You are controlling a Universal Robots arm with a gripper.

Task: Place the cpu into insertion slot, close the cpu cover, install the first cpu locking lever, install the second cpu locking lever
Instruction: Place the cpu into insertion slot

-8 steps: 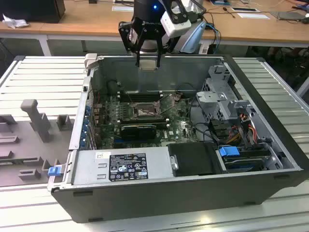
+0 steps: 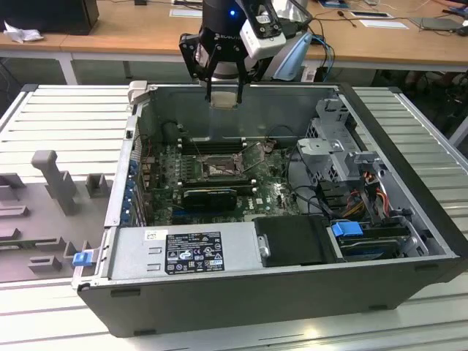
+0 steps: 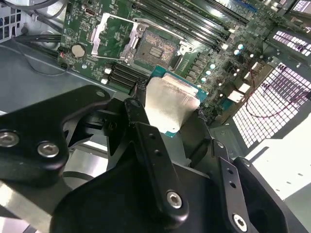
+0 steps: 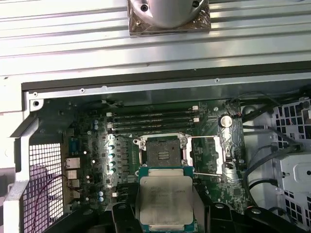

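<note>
A ribbed metal table [image 2: 58, 110] carries an open computer case [image 2: 409, 270], with a wooden desk [image 2: 131, 29] behind. We see the gripper [image 2: 223, 93] clamped on the cpu [image 4: 165, 199], held above the case. On the motherboard [image 2: 274, 191] below, the insertion slot [image 4: 163, 150] sits bare, and the cpu cover [image 4: 206, 155] lies swung open beside it.

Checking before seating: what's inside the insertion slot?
Nothing: the insertion slot shows bare contacts, with the cpu cover open beside it. The gripper holds the cpu, which hides the board beneath it.
</note>
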